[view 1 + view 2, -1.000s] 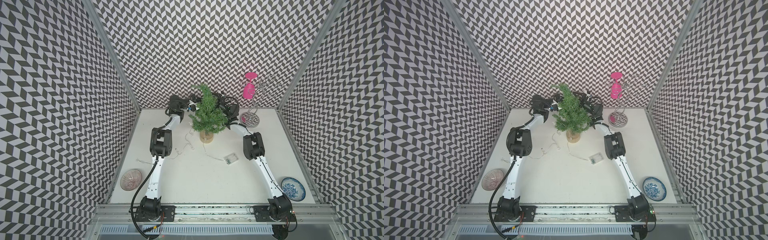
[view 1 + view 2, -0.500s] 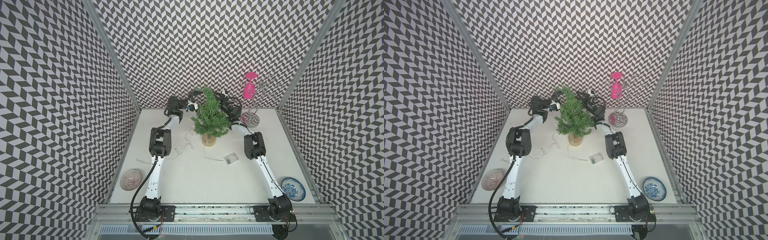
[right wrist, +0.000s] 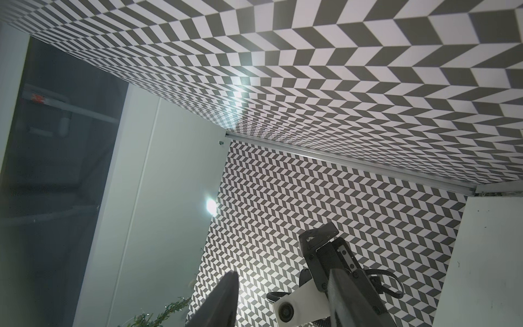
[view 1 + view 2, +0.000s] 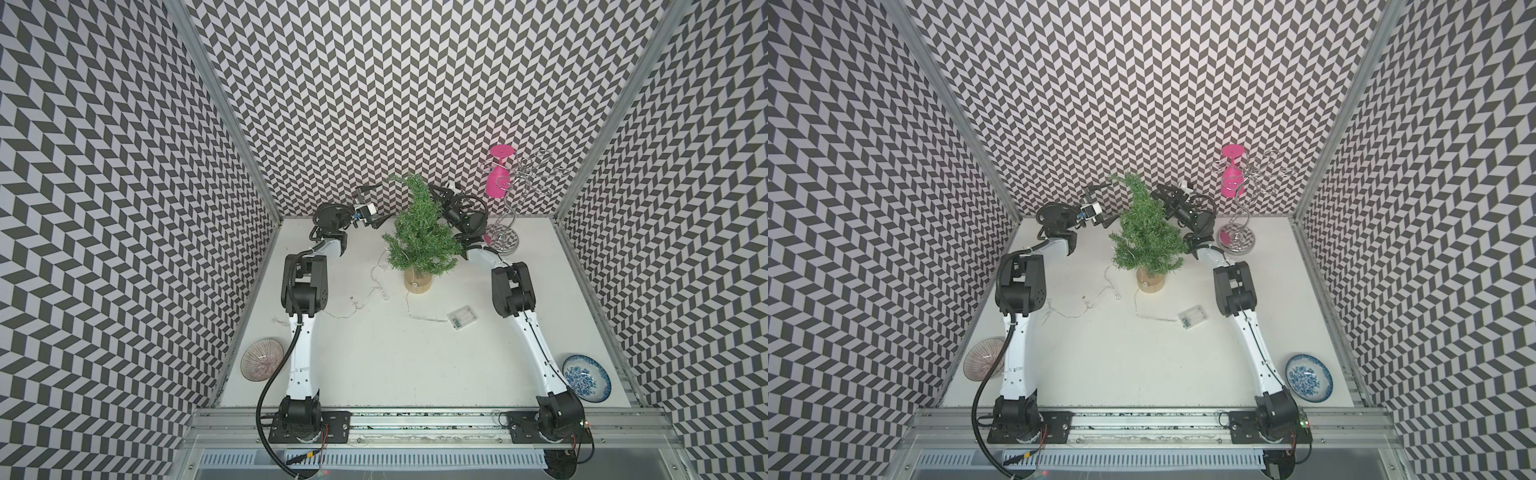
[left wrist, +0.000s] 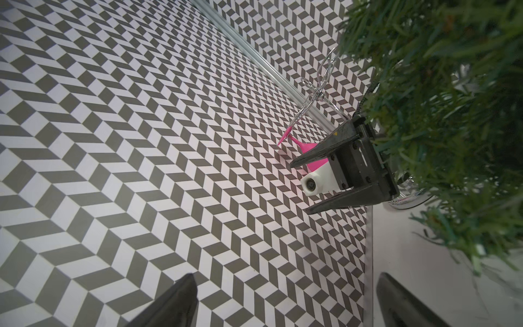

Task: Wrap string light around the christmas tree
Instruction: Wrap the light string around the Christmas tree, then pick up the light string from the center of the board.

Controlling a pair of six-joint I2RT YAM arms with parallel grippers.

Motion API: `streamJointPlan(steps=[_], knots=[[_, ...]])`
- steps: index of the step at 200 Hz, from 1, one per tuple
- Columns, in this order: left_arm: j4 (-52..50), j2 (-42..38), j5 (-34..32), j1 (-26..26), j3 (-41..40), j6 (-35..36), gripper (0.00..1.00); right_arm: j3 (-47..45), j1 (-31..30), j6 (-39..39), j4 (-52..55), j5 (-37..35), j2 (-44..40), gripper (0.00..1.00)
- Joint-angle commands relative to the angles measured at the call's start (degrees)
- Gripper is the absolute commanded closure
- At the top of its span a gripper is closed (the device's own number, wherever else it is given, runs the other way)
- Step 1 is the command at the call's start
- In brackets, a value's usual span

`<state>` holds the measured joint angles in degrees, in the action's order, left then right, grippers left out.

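The christmas tree (image 4: 419, 237) (image 4: 1146, 237) stands upright on its tan base (image 4: 417, 280) near the back wall. The string light (image 4: 374, 286) (image 4: 1100, 297) trails loosely over the table from the tree's lower left branches. Another run leads from the base to the clear battery box (image 4: 461, 323) (image 4: 1192, 317). My left gripper (image 4: 370, 205) (image 5: 286, 277) hangs wide open just left of the tree's top, holding nothing. My right gripper (image 4: 440, 195) (image 3: 283, 274) sits behind the tree's upper right, jaws apart and empty. Tree foliage (image 5: 438, 113) fills one side of the left wrist view.
A chrome rack (image 4: 505, 239) with a pink glass (image 4: 496, 183) stands at the back right, close to my right arm. A ribbed bowl (image 4: 262, 359) lies front left and a blue patterned plate (image 4: 587, 378) front right. The back wall is right behind both grippers.
My left gripper has opened wide and drawn back to the left of the tree. The right gripper's jaws have narrowed somewhat. The tree has shifted slightly to the right.
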<state>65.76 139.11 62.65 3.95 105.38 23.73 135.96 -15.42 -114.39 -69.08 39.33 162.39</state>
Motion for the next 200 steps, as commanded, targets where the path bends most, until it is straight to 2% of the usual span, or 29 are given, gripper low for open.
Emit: streamJointPlan(steps=[1, 18, 27, 61, 73, 90, 106, 118, 144, 160, 184, 200], knots=[[3.1, -4.3, -4.5, -0.1, -2.2, -5.4, 0.01, -1.4, 1.1, 1.1, -3.0, 2.0, -5.4, 0.46], [4.9, -6.4, -8.9, -1.0, -5.5, -12.1, 0.01, -3.2, 2.3, 2.5, -2.8, 2.6, -7.0, 0.44], [5.1, -7.2, -10.6, -1.6, -6.6, -16.1, 0.05, -4.5, 2.8, 2.5, -3.5, 1.9, -7.9, 0.44], [6.3, -9.9, -12.8, -3.8, -10.3, -32.3, 0.29, -3.1, 3.8, 3.6, -2.7, 1.3, -9.4, 0.43], [3.9, -11.6, -13.5, -3.9, -11.5, -34.4, 0.35, -4.0, 4.1, 4.2, -2.8, 1.8, -10.6, 0.42], [-3.9, -14.8, -13.2, -3.6, -12.5, -32.4, 0.34, -7.5, 4.6, 4.4, -4.4, 1.3, -12.8, 0.42], [-13.3, -17.9, -14.4, -3.0, -12.5, -29.9, 0.33, -9.7, 5.1, 5.1, -5.1, 1.8, -14.7, 0.42], [-23.9, -19.4, -15.3, -2.5, -10.3, -28.7, 0.32, -11.3, 5.3, 5.3, -5.7, 1.9, -16.0, 0.42], [-63.6, -17.8, -22.9, -0.7, 4.3, -20.8, 0.28, -16.3, 6.3, 6.3, -6.0, 2.5, -19.1, 0.42], [-81.0, -15.5, -28.4, -0.4, 11.3, -20.0, 0.26, -20.4, 7.1, 7.5, -5.5, 3.1, -21.3, 0.42], [-100.2, -11.7, -31.2, -1.6, 18.5, -21.2, 0.27, -26.5, 7.6, 9.7, -5.2, 3.6, -24.3, 0.43], [-105.8, -11.7, -31.5, -3.0, 17.2, -22.4, 0.27, -28.2, 7.6, 12.1, -2.8, 5.3, -25.4, 0.43]])
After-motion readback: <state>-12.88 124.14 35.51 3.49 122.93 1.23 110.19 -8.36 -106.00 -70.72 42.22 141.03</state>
